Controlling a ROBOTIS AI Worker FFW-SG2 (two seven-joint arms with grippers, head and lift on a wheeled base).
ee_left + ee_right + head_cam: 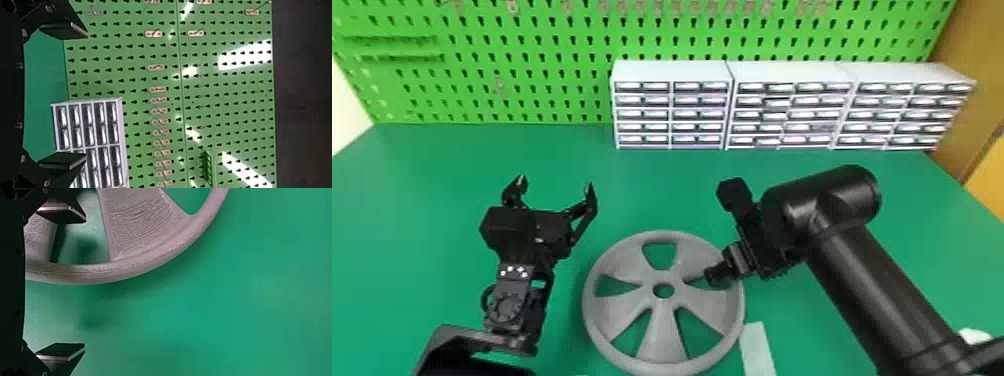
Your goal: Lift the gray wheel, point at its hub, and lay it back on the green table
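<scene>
The gray wheel appears to lie flat on the green table, its hub facing up. The right gripper is spread wide and has hold of nothing: we find one finger over an opening between spokes and the other outside the rim. How deep the fingers reach we cannot tell. We judge the principal hazard to be a shallow bite, since pads closing high on the rounded rim could slide off as the lift begins. A finger set too near a spoke might push the wheel sideways instead of clasping it. Gripped on one side only, the wheel would probably sag at its far edge, scrape the table or twist loose. The left gripper, also wide open and empty, stands apart from the wheel and toward the pegboard; should it serve as the pointer, we would expect an overly low approach to strike the hub. We count one wheel, with five spokes, five openings and one central hole; two grippers, of two fingers each; three drawer cabinets in a row; one pegboard behind; and one pale strip just beside the rim.
</scene>
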